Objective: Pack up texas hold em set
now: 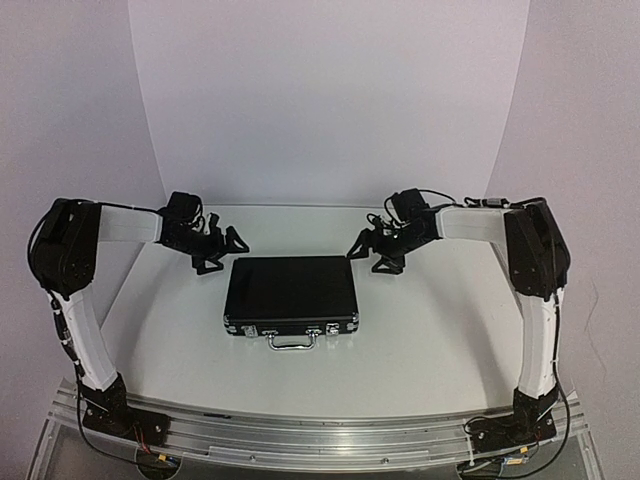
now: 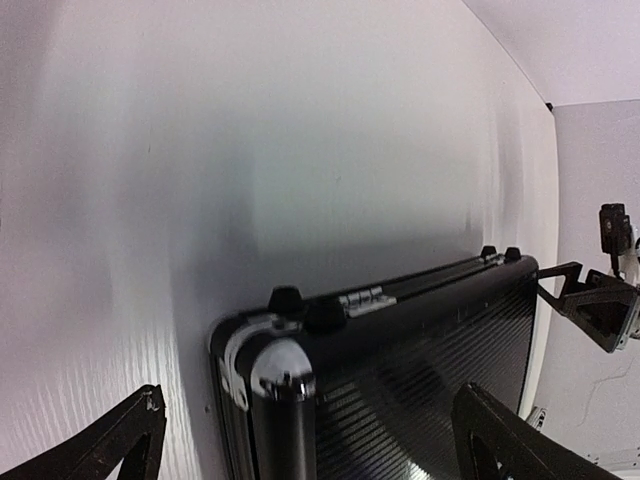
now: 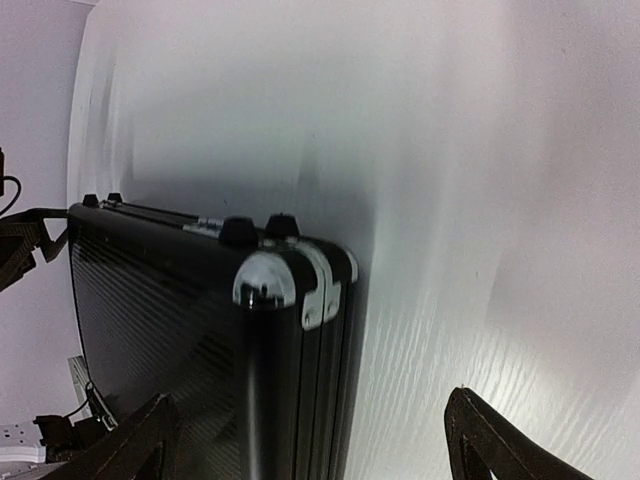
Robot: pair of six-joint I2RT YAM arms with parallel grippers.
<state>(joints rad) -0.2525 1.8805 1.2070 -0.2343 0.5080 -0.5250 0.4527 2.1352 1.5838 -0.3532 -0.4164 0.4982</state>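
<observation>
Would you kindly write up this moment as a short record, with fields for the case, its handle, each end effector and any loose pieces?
briefcase: black, silver-edged, lying flat on the table, lid shut
handle: on the side facing the arm bases
left end effector: open, by the case's far left corner, holding nothing
right end effector: open, by the far right corner, holding nothing
loose pieces: none in view
</observation>
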